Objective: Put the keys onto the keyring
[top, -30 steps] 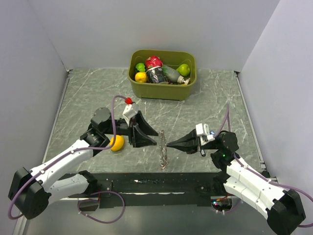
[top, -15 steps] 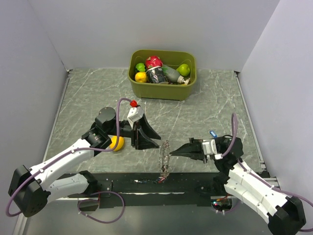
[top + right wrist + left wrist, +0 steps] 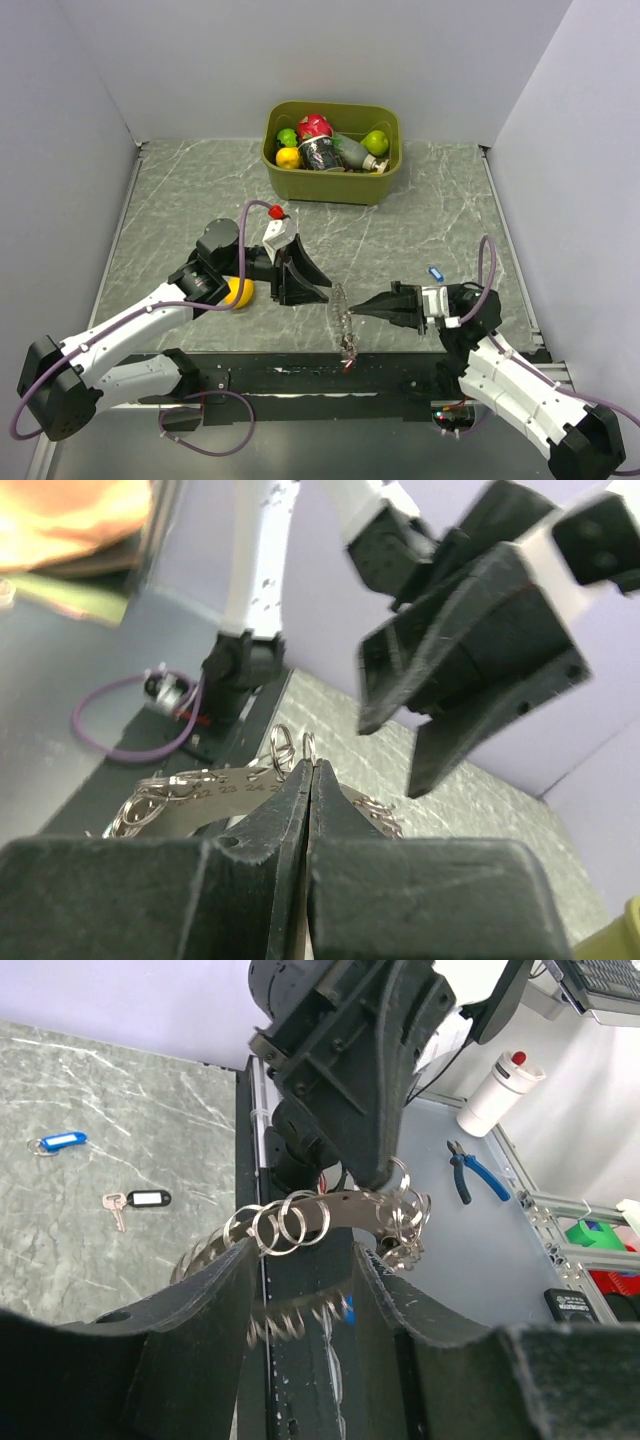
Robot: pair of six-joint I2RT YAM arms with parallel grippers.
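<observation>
The keyring (image 3: 343, 320), a grey metal band hung with several small split rings, is up off the table between the two arms. My right gripper (image 3: 353, 305) is shut on its band (image 3: 200, 795), with fingertips (image 3: 300, 780) pressed together. My left gripper (image 3: 322, 291) is open; in the left wrist view its two fingers (image 3: 215, 1290) stand on either side of the ring's lower arc, and the upper arc (image 3: 320, 1215) lies just past the tips. A blue-headed key (image 3: 435, 272) lies on the table to the right. The left wrist view shows it (image 3: 58, 1142) beside a black-headed key (image 3: 140, 1200).
A yellow lemon (image 3: 238, 292) sits under the left arm's wrist. An olive bin (image 3: 385, 182) of fruit and packages stands at the back centre. The black rail (image 3: 300, 378) along the table's near edge lies just below the hanging keyring.
The right gripper has carried the keyring down toward the near edge. The left gripper has followed it to the right, and its fingers have drawn closer together.
</observation>
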